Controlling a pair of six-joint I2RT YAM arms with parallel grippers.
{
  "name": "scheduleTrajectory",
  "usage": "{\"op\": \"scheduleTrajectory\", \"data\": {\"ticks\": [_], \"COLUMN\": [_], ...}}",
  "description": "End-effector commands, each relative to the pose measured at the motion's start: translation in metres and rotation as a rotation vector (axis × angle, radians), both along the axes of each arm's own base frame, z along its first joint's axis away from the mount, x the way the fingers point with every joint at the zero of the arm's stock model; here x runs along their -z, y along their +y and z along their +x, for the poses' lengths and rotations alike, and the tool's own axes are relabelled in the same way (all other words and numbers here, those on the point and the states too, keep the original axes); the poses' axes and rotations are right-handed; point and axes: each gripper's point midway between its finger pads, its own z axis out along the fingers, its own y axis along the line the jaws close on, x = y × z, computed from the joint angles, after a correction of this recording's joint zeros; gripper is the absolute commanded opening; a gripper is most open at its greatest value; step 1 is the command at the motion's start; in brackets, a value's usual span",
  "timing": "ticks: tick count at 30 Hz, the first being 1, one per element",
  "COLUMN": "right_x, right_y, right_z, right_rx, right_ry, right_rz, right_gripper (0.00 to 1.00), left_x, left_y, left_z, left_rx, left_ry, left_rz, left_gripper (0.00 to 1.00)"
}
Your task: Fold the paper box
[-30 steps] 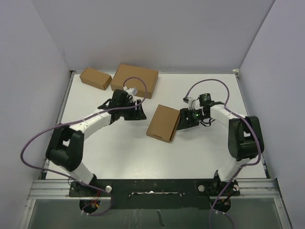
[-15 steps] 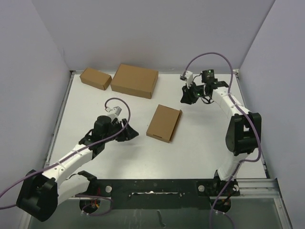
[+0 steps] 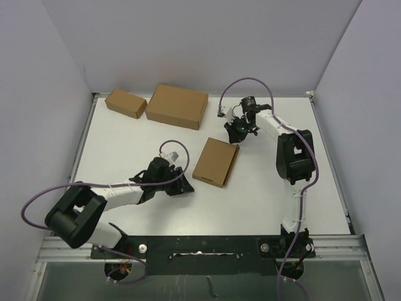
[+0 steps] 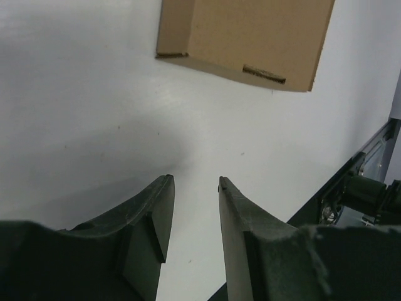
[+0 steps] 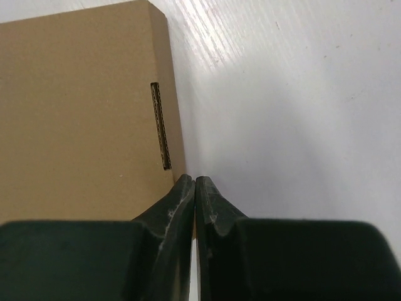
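Observation:
The paper box (image 3: 215, 162) lies flat and closed in the middle of the white table, a shallow brown rectangle with slot cuts along its edges. My left gripper (image 3: 186, 185) sits low on the table just left of the box's near corner. In the left wrist view the gripper (image 4: 195, 182) is mostly shut, bare table shows between its fingers, and the paper box (image 4: 244, 34) lies a short way ahead. My right gripper (image 3: 233, 135) is at the box's far right corner. In the right wrist view it (image 5: 195, 180) is shut on nothing, its tips beside the edge of the paper box (image 5: 81, 113).
A larger brown cardboard box (image 3: 177, 106) and a small brown box (image 3: 126, 103) stand along the back edge at the left. Grey walls close in the back and both sides. The black rail (image 3: 200, 246) with the arm bases runs along the front.
My right gripper let go of the box's right side, swung out and back to its far right corner, and shut. My left arm came from the back to the box's near left, its jaws narrowing.

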Motion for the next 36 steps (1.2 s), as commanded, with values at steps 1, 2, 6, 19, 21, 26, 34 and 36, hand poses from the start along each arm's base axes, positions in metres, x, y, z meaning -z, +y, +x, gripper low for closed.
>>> {"op": "scheduleTrajectory", "data": {"ticks": [1, 2, 6, 19, 21, 26, 34, 36], "right_x": [-0.018, -0.017, -0.014, -0.022, -0.021, -0.014, -0.005, -0.006], "right_y": [-0.002, -0.001, 0.002, -0.002, -0.003, -0.007, -0.006, -0.002], "right_z": [0.008, 0.005, -0.008, -0.082, -0.099, -0.138, -0.179, -0.191], "right_rx": [-0.037, -0.047, -0.078, -0.154, -0.165, -0.182, -0.219, -0.251], "right_ry": [-0.059, -0.055, -0.038, 0.02, 0.037, 0.078, 0.115, 0.115], "right_rz": [-0.012, -0.007, 0.014, 0.064, 0.065, 0.06, 0.025, 0.018], "right_gripper": [0.05, 0.05, 0.04, 0.04, 0.04, 0.05, 0.05, 0.06], "left_x": [-0.02, -0.016, -0.004, 0.01, 0.005, 0.003, -0.005, -0.007], "left_y": [-0.03, -0.033, -0.041, -0.008, -0.005, -0.002, -0.017, -0.022], "left_z": [0.04, 0.042, 0.053, 0.097, 0.106, 0.122, 0.145, 0.152], "left_rx": [0.001, 0.005, 0.01, -0.017, -0.009, 0.031, 0.111, 0.14], "left_ry": [-0.083, -0.074, -0.052, -0.043, -0.057, -0.065, -0.089, -0.097], "left_rz": [-0.059, -0.055, -0.035, 0.085, 0.09, 0.097, 0.088, 0.088], "left_gripper": [0.33, 0.33, 0.33, 0.34, 0.34, 0.36, 0.37, 0.37]}}
